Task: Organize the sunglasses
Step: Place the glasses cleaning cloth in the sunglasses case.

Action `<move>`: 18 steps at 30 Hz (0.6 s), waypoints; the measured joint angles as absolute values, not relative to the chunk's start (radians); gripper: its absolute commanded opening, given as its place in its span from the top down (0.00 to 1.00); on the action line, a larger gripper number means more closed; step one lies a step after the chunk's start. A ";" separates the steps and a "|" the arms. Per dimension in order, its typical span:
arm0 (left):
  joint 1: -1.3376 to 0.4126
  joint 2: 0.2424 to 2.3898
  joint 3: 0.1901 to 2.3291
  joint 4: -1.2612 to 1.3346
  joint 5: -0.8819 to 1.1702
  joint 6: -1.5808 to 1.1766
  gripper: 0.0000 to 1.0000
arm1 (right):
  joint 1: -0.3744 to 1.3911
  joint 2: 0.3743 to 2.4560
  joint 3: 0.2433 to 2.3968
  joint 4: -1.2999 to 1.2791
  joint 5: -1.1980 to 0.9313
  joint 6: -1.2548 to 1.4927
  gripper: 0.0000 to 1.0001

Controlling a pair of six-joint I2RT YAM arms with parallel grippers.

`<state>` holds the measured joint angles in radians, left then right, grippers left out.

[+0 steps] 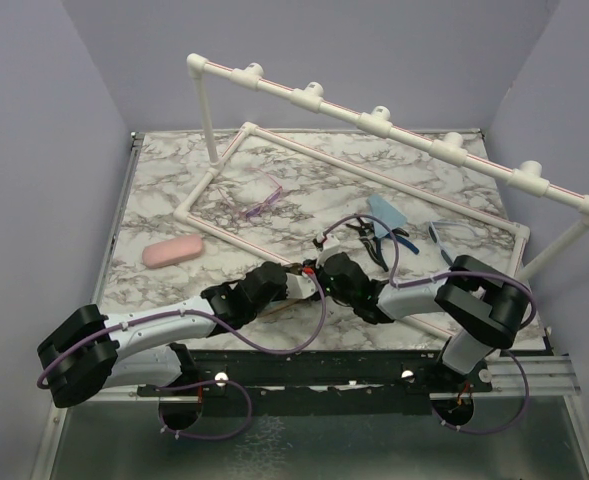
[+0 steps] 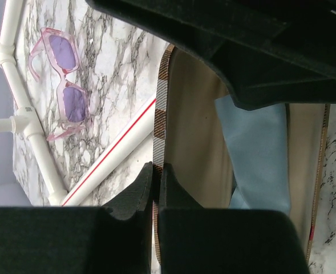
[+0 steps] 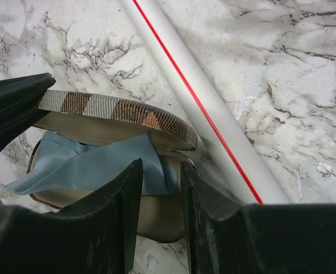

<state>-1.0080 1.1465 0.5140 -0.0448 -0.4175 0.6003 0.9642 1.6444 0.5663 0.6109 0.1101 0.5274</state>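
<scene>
Meeting mid near edge of the marble surface (image 1: 164, 200), both arms sit at an open brown plaid case (image 3: 116, 108), blue cloth (image 3: 76, 162) inside. Left jaws closed on its plaid rim. Right jaws part-spread over the lower shell; grip cannot be told. Pink-framed sunglasses (image 1: 262, 197) toward the far left corner, inside the pipe frame (image 1: 374, 174). Blue-framed sunglasses (image 1: 444, 232) near the right edge.

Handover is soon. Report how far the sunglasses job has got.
Done: nothing stowed; the pink sunglasses and blue sunglasses lie loose on the table. In hand: left claw pinches the open plaid case rim; right claw is parted over its blue cloth. Left: both pairs.
</scene>
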 measured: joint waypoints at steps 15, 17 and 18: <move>-1.010 1.149 0.494 -0.009 -0.439 0.638 1.00 | 0.986 1.694 0.592 0.599 0.117 0.554 0.73; -1.010 1.150 0.491 -0.001 -0.441 0.640 1.00 | 0.990 1.694 0.594 0.595 0.115 0.558 0.73; -1.010 1.150 0.491 0.000 -0.442 0.641 1.00 | 0.991 1.694 0.596 0.592 0.113 0.559 0.73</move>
